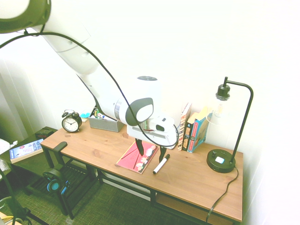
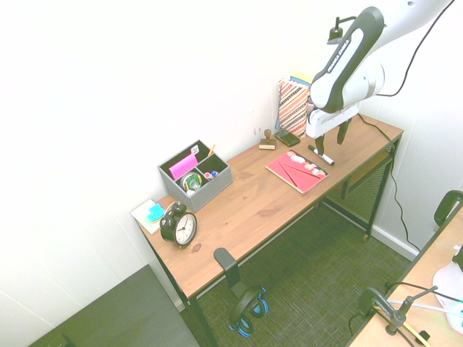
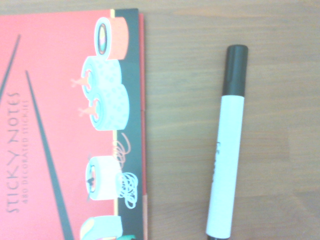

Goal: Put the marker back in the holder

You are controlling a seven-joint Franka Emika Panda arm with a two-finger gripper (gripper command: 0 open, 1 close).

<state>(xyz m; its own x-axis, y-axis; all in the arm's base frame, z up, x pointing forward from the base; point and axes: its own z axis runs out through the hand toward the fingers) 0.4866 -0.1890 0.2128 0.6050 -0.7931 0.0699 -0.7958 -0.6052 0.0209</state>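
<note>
Across the wooden desk, in the first exterior view, saw the grey holder; toward four o'clock from it, the gripper, fingers apart, then the marker lying close by. Probably was light, stiff, rather slippery; needed grasping across mid-barrel.

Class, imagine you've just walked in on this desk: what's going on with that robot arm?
A white robot arm has its black two-finger gripper, fingers apart, low over a brown wooden desk. Near it lies a slim white marker with a black cap, beside a red sticky-notes booklet. The gripper holds nothing. The marker is not yet in the grey rectangular desk organiser, which stands near a round black alarm clock.
</note>
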